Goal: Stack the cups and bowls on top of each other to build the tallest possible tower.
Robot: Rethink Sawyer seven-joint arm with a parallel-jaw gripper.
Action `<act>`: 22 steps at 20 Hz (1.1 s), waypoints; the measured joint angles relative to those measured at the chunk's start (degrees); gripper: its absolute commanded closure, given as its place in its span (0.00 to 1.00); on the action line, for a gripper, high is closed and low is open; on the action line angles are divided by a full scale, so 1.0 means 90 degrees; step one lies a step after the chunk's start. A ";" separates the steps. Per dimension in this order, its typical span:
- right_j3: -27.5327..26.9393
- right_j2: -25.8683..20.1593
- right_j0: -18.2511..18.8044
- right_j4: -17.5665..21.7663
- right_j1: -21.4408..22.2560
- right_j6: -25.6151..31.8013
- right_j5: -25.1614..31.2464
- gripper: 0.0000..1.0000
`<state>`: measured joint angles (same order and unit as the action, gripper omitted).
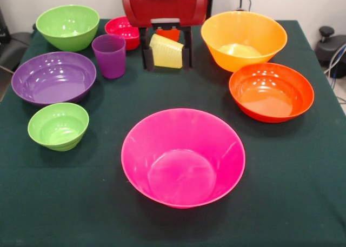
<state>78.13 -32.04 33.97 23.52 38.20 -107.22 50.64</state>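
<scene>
My gripper (167,55) is low at the table's far middle, its two black fingers (148,49) on either side of a tilted yellow cup (166,51) and closed against it. An orange cup (169,34) shows just behind it. A purple cup (109,55) stands upright to the left. The large pink bowl (183,156) sits near the front centre. The yellow-orange bowl (243,39) and orange-red bowl (271,90) are on the right. The purple bowl (53,77), small green bowl (58,125), medium green bowl (67,26) and small red bowl (121,29) are on the left. Every bowl stands alone.
The dark green tablecloth (303,193) covers the table. The gripper's red body is just above its fingers. Cables and a black object (330,44) lie off the table at the right.
</scene>
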 measured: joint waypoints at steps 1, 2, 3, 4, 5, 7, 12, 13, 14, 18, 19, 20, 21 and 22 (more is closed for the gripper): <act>0.0000 0.0000 0.0018 0.0004 -0.0005 0.0000 0.0000 0.00; -0.0001 0.0001 0.0024 0.0007 -0.0009 0.0000 0.0000 0.00; -0.0001 0.0001 0.0027 0.0012 -0.0012 0.0000 -0.0001 0.00; 0.0000 0.0000 0.0025 0.0016 -0.0014 0.0000 -0.0001 0.00; 0.0000 0.0000 0.0020 0.0018 -0.0016 0.0000 -0.0003 0.00; 0.0000 -0.0001 0.0014 0.0025 -0.0015 0.0000 -0.0003 0.00; 0.0001 0.0000 0.0002 0.0049 -0.0010 0.0000 -0.0003 0.00; 0.0002 -0.0001 0.0001 0.0053 -0.0007 0.0000 -0.0003 0.00; 0.0007 -0.0001 0.0002 0.0055 -0.0003 0.0000 -0.0004 0.00; 0.0111 0.0000 0.0002 0.0057 0.0041 0.0000 -0.0008 0.00; 0.0140 -0.0001 0.0001 0.0057 0.0051 0.0000 -0.0008 0.00; 0.0166 -0.0001 0.0001 0.0057 0.0062 0.0000 -0.0008 0.00; 0.0203 -0.0001 0.0002 0.0057 0.0079 0.0000 -0.0008 0.00; 0.0232 -0.0002 0.0005 0.0055 0.0094 0.0000 -0.0009 0.00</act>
<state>80.22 -32.05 34.01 24.02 39.05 -107.22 50.55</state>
